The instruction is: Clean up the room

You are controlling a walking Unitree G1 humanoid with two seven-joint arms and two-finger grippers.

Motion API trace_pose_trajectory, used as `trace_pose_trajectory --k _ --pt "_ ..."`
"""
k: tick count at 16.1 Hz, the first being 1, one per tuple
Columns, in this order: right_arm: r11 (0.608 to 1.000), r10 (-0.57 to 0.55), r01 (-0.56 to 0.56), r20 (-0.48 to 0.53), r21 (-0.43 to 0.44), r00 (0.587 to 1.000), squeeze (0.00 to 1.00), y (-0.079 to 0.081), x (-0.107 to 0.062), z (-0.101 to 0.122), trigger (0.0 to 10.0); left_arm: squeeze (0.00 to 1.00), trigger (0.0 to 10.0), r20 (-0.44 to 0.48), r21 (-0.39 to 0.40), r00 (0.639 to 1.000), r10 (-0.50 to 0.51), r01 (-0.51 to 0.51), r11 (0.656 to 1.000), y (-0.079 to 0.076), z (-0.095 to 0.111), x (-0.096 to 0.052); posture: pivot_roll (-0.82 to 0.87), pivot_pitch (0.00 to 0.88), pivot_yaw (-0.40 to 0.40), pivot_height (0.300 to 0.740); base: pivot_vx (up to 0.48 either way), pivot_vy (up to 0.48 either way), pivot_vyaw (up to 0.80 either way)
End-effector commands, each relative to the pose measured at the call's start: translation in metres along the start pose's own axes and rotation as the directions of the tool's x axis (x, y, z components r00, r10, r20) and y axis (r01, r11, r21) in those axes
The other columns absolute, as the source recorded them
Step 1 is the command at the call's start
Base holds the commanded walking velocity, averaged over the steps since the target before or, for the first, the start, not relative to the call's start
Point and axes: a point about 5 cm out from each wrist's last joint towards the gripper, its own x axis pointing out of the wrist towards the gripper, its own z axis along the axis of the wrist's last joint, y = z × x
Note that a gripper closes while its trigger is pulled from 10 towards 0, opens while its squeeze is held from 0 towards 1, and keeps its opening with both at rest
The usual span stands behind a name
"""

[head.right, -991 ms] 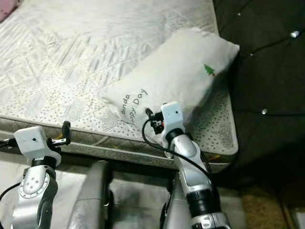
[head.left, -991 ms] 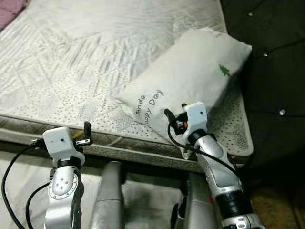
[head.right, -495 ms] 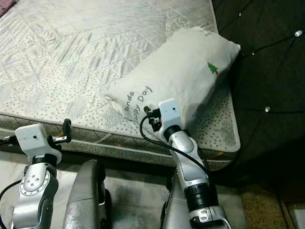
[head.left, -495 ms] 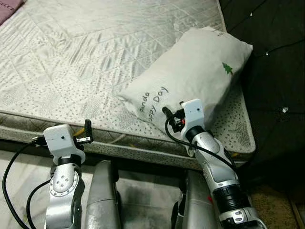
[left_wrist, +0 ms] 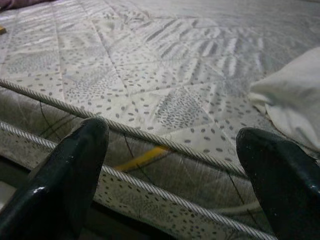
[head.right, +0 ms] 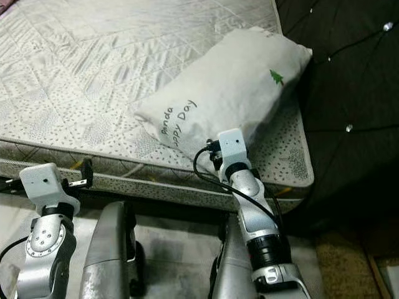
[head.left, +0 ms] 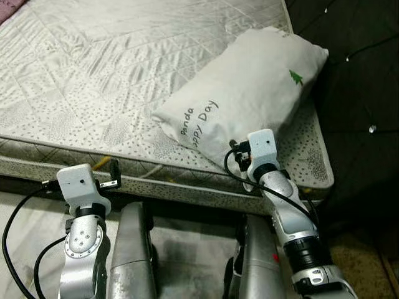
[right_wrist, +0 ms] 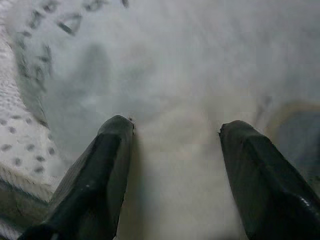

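Pressing one pillow point(head.left: 246, 93) on one mattress point(head.left: 93, 75): right gripper point(right_wrist: 172, 165) spread; left gripper point(left_wrist: 175, 165) spread, idle.

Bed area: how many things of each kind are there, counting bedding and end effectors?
Pillow: 1
Mattress: 1
End effectors: 2, left and right
Cloth: 1
Total: 5
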Motion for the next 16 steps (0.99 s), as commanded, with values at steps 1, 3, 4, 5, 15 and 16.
trace_pose_trajectory --k 1,3,4,5,15,16 --pt "0.998 -0.056 0.055 -0.042 -0.015 0.998 0.0 -0.011 0.003 -0.004 10.0 0.0 10.0 -0.009 0.01 1.0 -0.004 0.004 1.0 0.0 0.0 -0.003 0.03 0.153 -0.081 0.546 0.0 0.0 0.0" --pt "0.997 -0.073 0.072 -0.08 -0.021 0.994 0.0 -0.014 0.006 -0.008 10.0 0.0 10.0 -0.011 0.011 1.0 -0.003 0.003 1.0 0.0 -0.001 -0.005 0.04 0.156 -0.082 0.546 0.0 0.0 0.0" --pt "0.997 -0.083 0.082 -0.141 -0.014 0.987 0.0 -0.016 0.009 -0.015 10.0 0.0 10.0 -0.017 0.012 1.0 -0.001 0.001 1.0 0.001 -0.001 -0.007 0.04 0.167 -0.085 0.546 0.0 0.0 0.0" --pt "0.996 -0.094 0.094 -0.178 -0.009 0.98 0.0 -0.017 0.011 -0.019 10.0 0.0 10.0 -0.02 0.013 1.0 0.0 0.0 1.0 0.001 -0.001 -0.008 0.05 0.172 -0.085 0.546 0.0 0.0 0.0" --pt "0.96 -0.206 0.23 -0.156 0.157 0.966 0.0 -0.041 -0.008 -0.011 10.0 0.0 10.0 -0.024 0.035 1.0 0.009 -0.008 0.999 0.006 0.001 -0.009 0.05 0.166 -0.063 0.546 0.0 0.0 0.0" --pt "0.972 -0.157 0.178 -0.134 0.156 0.978 0.0 -0.034 -0.016 -0.009 10.0 0.0 10.0 -0.022 0.035 1.0 0.005 -0.004 0.999 0.005 0.001 -0.008 0.05 0.164 -0.06 0.546 0.0 0.0 0.0"
